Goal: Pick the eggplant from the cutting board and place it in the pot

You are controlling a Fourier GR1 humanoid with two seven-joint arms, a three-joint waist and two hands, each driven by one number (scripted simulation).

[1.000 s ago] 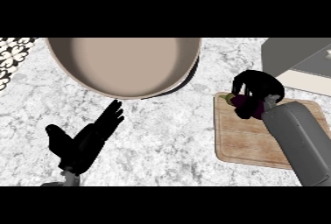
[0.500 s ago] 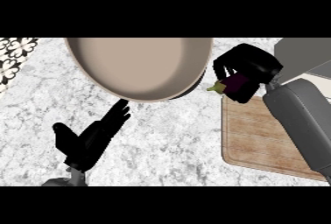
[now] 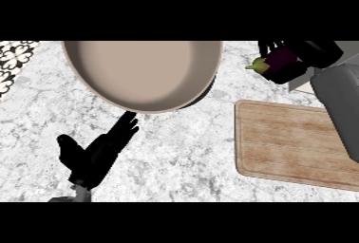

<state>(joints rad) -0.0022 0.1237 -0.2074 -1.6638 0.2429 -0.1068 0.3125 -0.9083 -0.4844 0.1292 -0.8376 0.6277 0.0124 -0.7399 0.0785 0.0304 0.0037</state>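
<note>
— Up at the far right of the counter, what did the right hand (image 3: pixel 298 57) have?

— It was curled round the eggplant (image 3: pixel 277 60). The dark purple body sat inside the black fingers, and the green stem end poked out on the side facing the pot (image 3: pixel 144 73).

— So the eggplant was off the cutting board (image 3: pixel 294 142)?

— Yes. It was held beyond the board's far edge, between that edge and the top of the view, and to the right of the pot's rim, not over the bowl. The board's wooden face lay bare, apart from the grey forearm crossing its right side.

— How close was the eggplant to the pot?

— Near, but apart. A strip of speckled counter (image 3: pixel 189 156) showed between the stem and the rim.

— And the pot itself?

— Wide and round, with a pale beige inside and nothing in it. It sat at the far middle of the counter, its top cut off by the view's edge.

— What about the left hand (image 3: pixel 95 156)?

— It showed at the lower left, open, fingers straight and pointing up towards the pot's near rim, with the fingertips just short of it. It held nothing. A patch of patterned tile (image 3: pixel 14 59) showed at the far left edge.
</note>
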